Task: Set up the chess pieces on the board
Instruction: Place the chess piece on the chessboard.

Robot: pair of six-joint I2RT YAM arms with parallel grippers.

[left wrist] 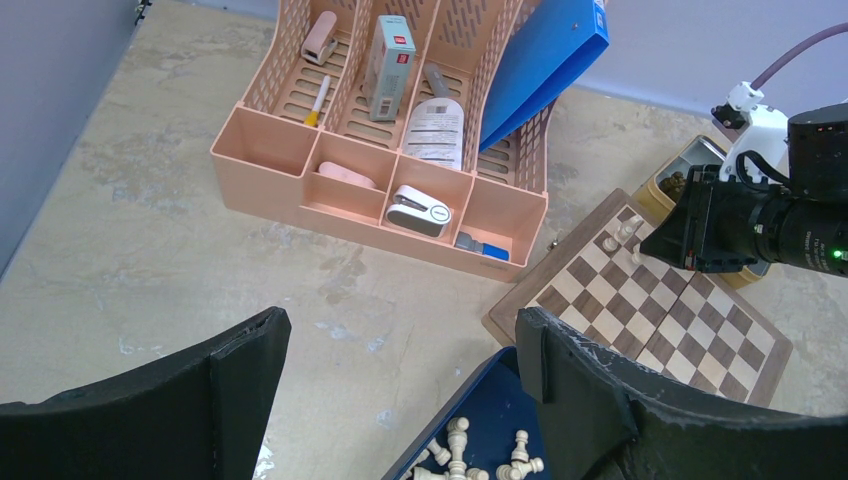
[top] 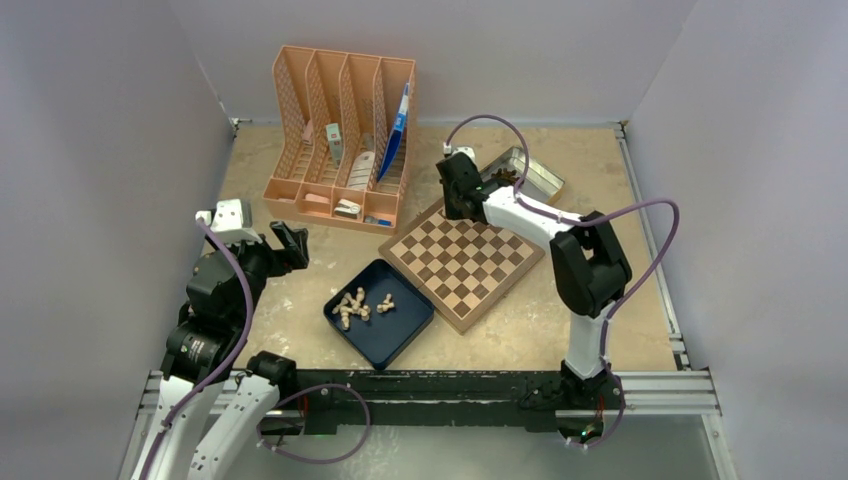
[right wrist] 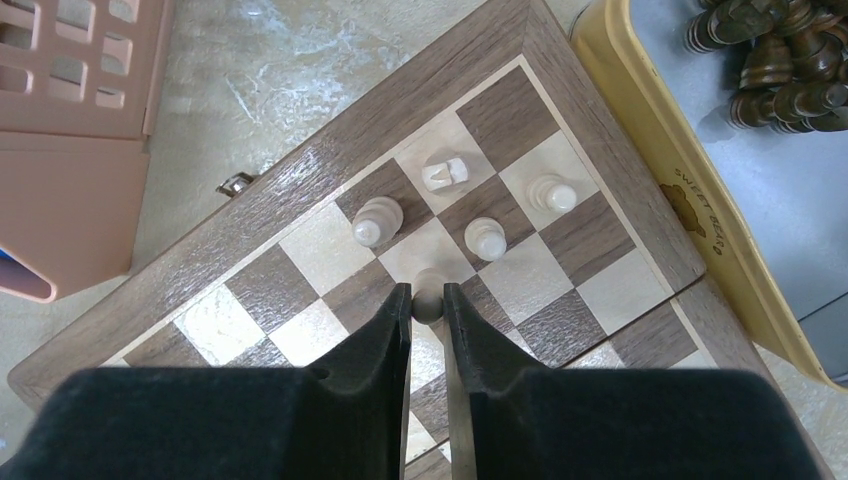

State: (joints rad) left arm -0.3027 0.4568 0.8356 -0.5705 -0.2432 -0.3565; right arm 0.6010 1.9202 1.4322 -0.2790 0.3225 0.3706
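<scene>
The board (top: 470, 318) lies right of centre, turned like a diamond. My right gripper (right wrist: 428, 300) hangs over its far corner, shut on the round head of a pale chess piece (right wrist: 429, 310) that stands on a square. Several other pale pieces (right wrist: 486, 236) stand on the corner squares just beyond it. More chess pieces (top: 355, 305) lie loose in a dark blue tray (top: 400, 340) left of the board. My left gripper (left wrist: 400, 335) is open and holds nothing, above bare table beside the tray's far left corner.
A peach desk organiser (top: 340, 140) with small items and a blue folder stands at the back left. A metal tin (right wrist: 660, 150) holding dark chess pieces (right wrist: 780, 60) sits just behind the board's far corner.
</scene>
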